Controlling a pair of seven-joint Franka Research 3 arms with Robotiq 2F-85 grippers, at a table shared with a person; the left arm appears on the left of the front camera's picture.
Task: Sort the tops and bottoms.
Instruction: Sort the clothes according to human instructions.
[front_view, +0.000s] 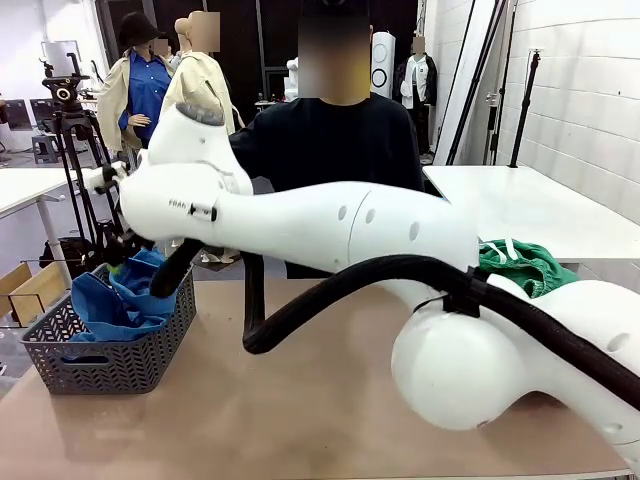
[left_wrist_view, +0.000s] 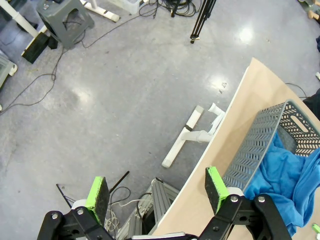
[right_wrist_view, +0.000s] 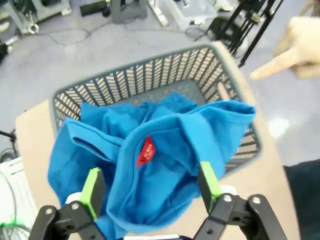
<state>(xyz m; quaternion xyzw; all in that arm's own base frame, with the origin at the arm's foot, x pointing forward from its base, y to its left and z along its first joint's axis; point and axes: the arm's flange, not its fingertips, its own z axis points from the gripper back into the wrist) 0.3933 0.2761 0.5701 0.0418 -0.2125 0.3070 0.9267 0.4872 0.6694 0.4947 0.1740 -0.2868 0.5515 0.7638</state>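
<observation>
A blue top (right_wrist_view: 150, 150) with a red neck label lies crumpled in the grey basket (right_wrist_view: 140, 75), partly draped over the basket's near rim. My right gripper (right_wrist_view: 150, 182) hangs open just above it, holding nothing. In the front view the right arm stretches across the table to that basket (front_view: 110, 365) at the left, where the blue top (front_view: 120, 300) shows. Green shorts (front_view: 525, 265) lie bunched at the table's right side behind the right arm. My left gripper (left_wrist_view: 156, 187) is open and empty, off the table's edge over the floor, beside the basket (left_wrist_view: 260, 145).
A person in black stands at the far side of the table (front_view: 300, 420). The person's hand (right_wrist_view: 295, 47) points with one finger past the basket's far corner. A tripod (front_view: 70, 130) stands beyond the table's left end. Cables and stands lie on the floor (left_wrist_view: 100, 100).
</observation>
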